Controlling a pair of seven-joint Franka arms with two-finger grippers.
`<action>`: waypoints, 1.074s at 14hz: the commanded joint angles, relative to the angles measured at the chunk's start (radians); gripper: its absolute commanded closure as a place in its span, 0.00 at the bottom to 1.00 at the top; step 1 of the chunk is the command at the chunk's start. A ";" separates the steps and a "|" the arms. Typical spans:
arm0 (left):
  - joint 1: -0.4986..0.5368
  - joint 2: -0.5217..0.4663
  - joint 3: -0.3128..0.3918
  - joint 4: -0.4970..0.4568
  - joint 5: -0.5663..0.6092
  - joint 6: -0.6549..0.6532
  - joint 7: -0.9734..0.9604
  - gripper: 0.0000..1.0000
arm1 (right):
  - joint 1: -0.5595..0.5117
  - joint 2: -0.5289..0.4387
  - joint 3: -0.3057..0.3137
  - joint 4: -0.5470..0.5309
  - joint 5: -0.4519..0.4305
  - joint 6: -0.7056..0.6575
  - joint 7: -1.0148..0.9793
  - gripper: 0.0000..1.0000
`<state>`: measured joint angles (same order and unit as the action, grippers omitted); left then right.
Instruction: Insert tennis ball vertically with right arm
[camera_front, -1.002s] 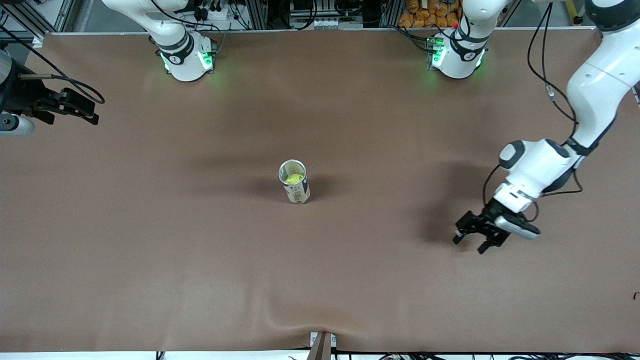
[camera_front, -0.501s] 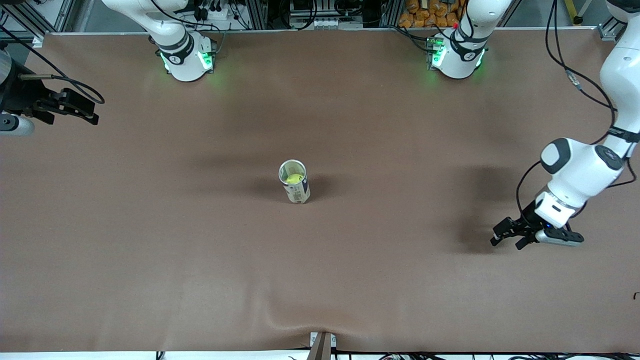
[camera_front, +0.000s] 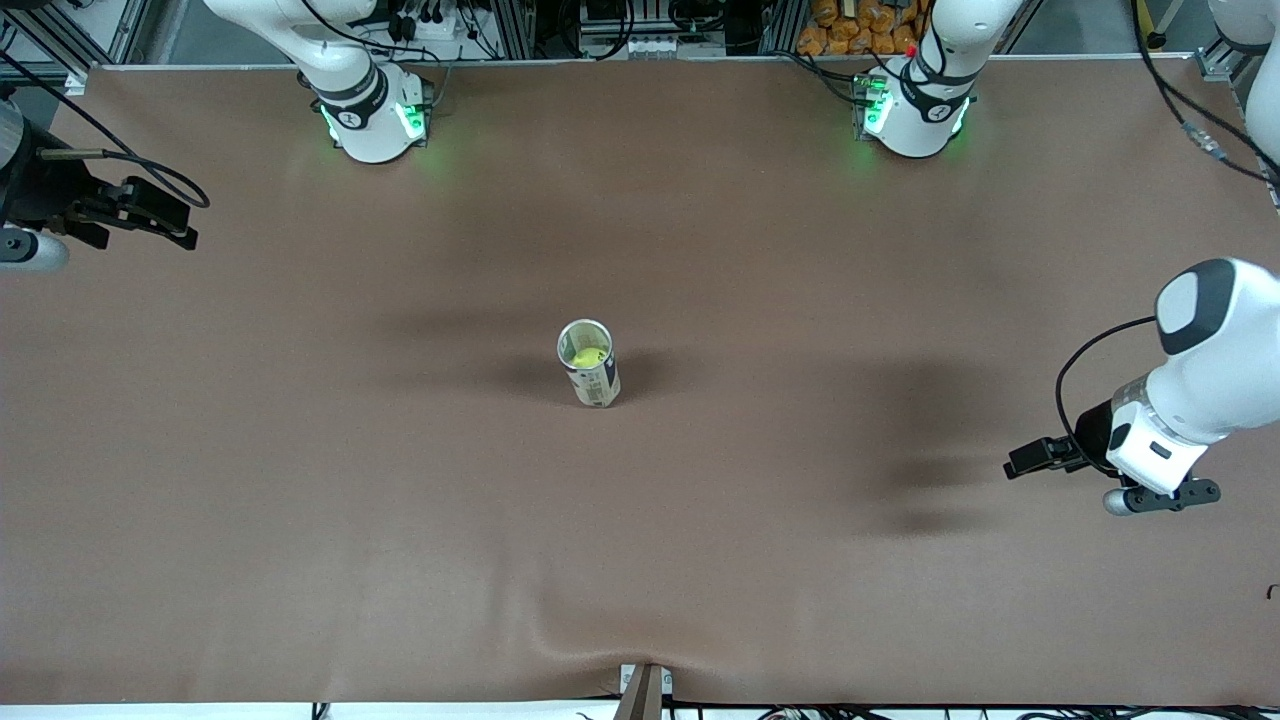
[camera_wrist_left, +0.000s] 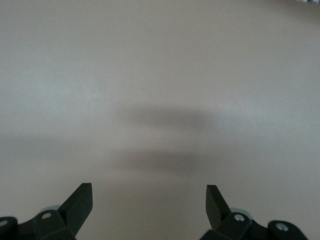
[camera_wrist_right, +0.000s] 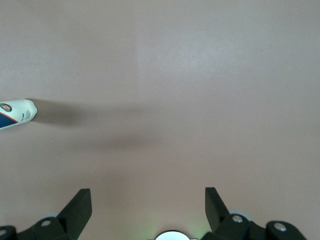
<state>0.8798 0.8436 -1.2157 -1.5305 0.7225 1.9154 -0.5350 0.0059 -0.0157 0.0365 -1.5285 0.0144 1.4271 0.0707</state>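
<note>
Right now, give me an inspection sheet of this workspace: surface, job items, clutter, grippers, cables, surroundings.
Surface: brown table cover, rippled at the edge nearest the front camera.
Job's things: tube can upright mid-table, open top; tennis ball inside it.
Clutter: nothing seen.
Grippers: left gripper open, empty, over the table's left-arm end; right gripper open, empty, over the right-arm end, waiting.
Cables: black cable looping at the left wrist; another along the right arm.
Surroundings: arm bases lit green, with a metal frame, wiring and orange items past the table edge there.
</note>
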 joint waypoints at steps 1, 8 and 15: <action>-0.119 -0.052 0.001 0.160 0.012 -0.221 -0.031 0.00 | -0.020 0.005 0.014 0.014 -0.002 -0.011 -0.012 0.00; -0.119 -0.274 -0.031 0.158 0.000 -0.289 -0.022 0.00 | -0.021 0.005 0.014 0.014 -0.002 -0.013 -0.012 0.00; -0.091 -0.368 -0.059 0.171 -0.090 -0.357 -0.006 0.00 | -0.021 0.005 0.013 0.013 -0.002 -0.016 -0.012 0.00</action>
<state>0.7596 0.5269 -1.2713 -1.3619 0.6863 1.6058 -0.5549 0.0058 -0.0154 0.0360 -1.5287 0.0144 1.4254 0.0707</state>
